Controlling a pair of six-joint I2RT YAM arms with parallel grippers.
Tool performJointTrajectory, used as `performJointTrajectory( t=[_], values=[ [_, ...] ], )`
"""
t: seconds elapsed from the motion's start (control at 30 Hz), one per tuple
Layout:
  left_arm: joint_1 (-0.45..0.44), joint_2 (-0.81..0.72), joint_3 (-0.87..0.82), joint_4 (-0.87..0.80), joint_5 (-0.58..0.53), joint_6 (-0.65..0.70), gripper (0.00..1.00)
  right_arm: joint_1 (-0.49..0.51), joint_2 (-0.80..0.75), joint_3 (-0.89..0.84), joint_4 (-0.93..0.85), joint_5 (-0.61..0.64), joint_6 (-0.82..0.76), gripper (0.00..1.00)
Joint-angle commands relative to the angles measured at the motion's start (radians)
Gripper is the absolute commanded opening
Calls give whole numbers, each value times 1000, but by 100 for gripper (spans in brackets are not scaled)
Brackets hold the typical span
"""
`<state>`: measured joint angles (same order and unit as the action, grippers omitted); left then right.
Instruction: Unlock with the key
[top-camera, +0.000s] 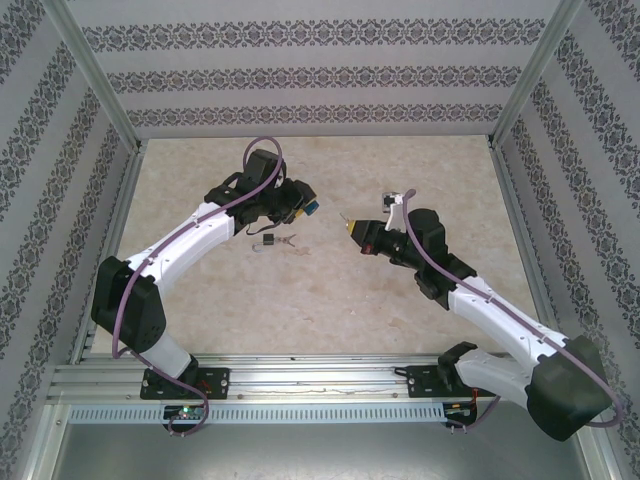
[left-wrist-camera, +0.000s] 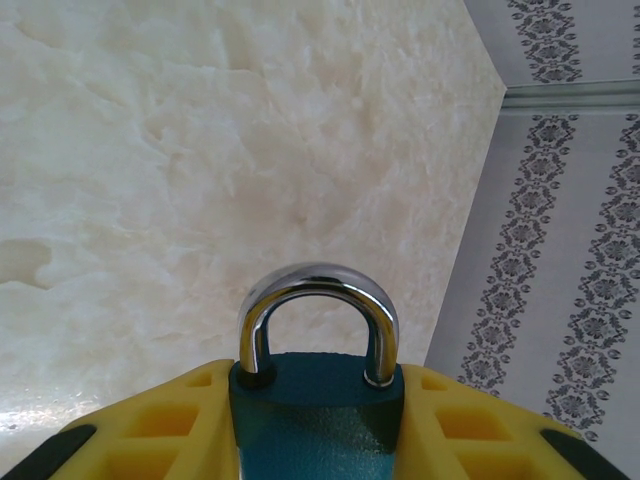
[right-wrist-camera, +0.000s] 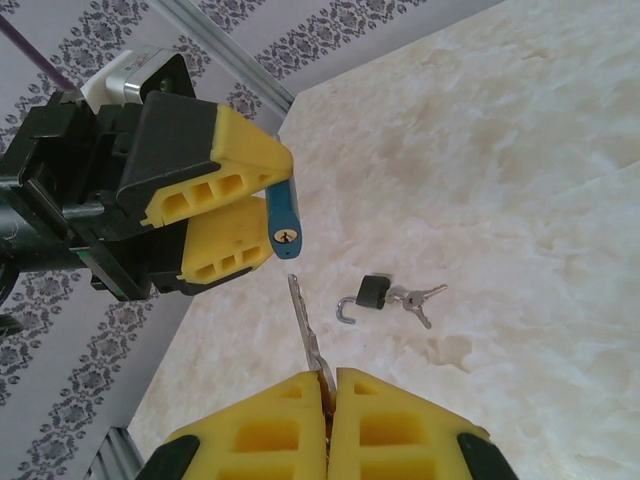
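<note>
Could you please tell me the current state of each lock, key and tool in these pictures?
left tool: shut on blue padlock.
blue padlock: closed, keyhole empty.
right tool: shut on key.
key: aimed toward the keyhole, not inserted.
black padlock: open, lying on table.
loose keys: lying beside black padlock.

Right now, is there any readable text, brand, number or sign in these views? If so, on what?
No legible text in any view.
Blue padlock: no brand or number readable on its body or keyhole face.
Key: any stamp is too blurred to read.
Black padlock and its spare keys: too small to read.
Wallpaper: ornament only, no lettering.
</note>
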<state>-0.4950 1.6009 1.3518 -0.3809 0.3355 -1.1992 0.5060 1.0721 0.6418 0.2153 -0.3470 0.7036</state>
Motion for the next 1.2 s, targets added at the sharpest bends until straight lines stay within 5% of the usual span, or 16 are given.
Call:
performJointTrajectory(
  t=[0.0,0.43,1.17],
  values=[
    [15,-37,15,76,-7,-35,35,42,17,49,39,85,-11,0],
    [15,-74,-28,98,-16,-50,35,190,154,86,116,295,-9,0],
    [13,-88,-45,118,-6,-63,35,218,229,140,144,312,-6,0]
  ],
)
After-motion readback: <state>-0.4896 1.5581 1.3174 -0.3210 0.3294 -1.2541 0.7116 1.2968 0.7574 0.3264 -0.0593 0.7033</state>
